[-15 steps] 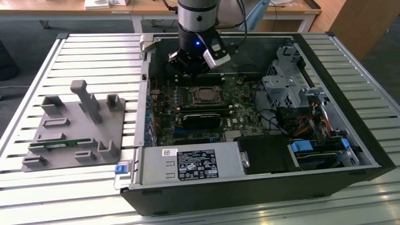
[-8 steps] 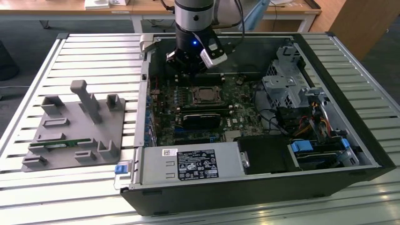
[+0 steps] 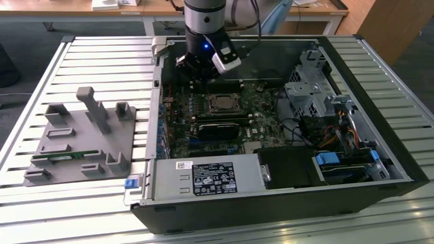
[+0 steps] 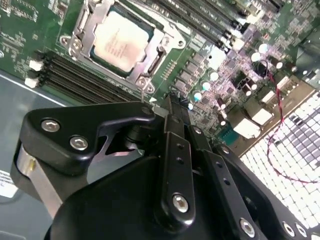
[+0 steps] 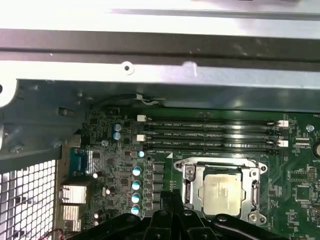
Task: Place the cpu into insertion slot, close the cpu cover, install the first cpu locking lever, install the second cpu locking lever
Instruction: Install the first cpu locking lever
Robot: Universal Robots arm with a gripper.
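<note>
The claw (image 4: 172, 102) is clenched on nothing, tips together. Just beyond them the chip (image 4: 120, 42) lies seated, metal cover (image 4: 159, 50) down around it. Levers, I'd judge, want a slow, square push, no skidding.

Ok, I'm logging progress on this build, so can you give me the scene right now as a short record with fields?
setting: open computer case lying on a slatted table
cpu: lying in the insertion slot
cpu cover: down, framing the chip
locking levers: state cannot be told
gripper: shut, holding nothing, over the green board just beside the slot
</note>
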